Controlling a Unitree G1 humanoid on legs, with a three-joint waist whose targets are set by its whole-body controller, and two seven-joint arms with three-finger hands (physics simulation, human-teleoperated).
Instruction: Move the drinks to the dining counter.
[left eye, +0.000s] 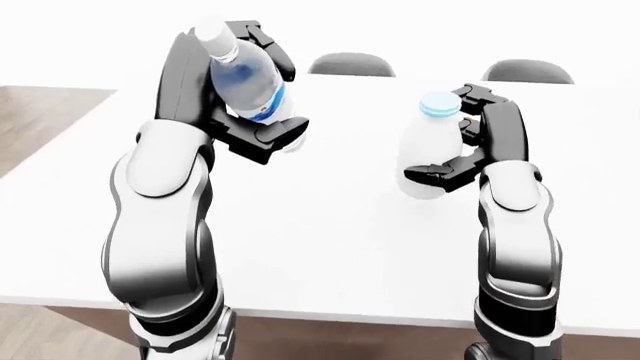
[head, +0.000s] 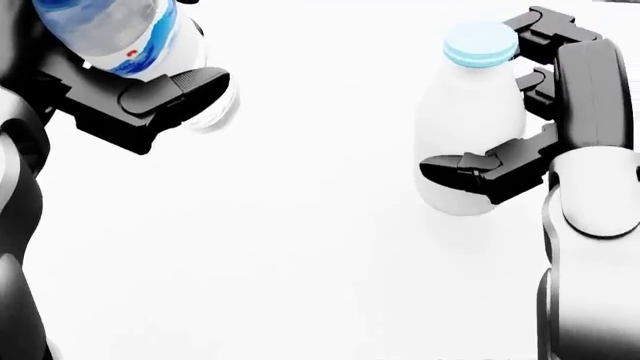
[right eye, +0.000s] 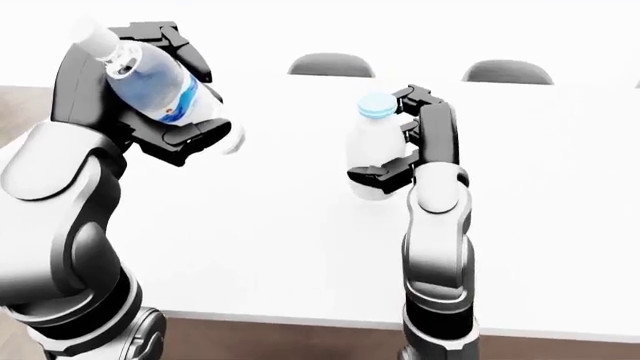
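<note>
Left hand (left eye: 250, 124) grips a tilted water bottle (left eye: 245, 79) above the table (left eye: 330, 225); right hand (left eye: 470, 146) clasps an upright milk bottle (left eye: 432, 146) near the table's middle.

A home dining area: a broad white tabletop (left eye: 330, 247) fills the views, two grey chair backs (left eye: 350, 64) rise just beyond its far edge, and wooden flooring (left eye: 45, 112) lies left of it.

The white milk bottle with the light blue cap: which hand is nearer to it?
Right. The right hand is closed around the white milk bottle with the light blue cap; the left hand holds the clear water bottle, apart at the view's left.
</note>
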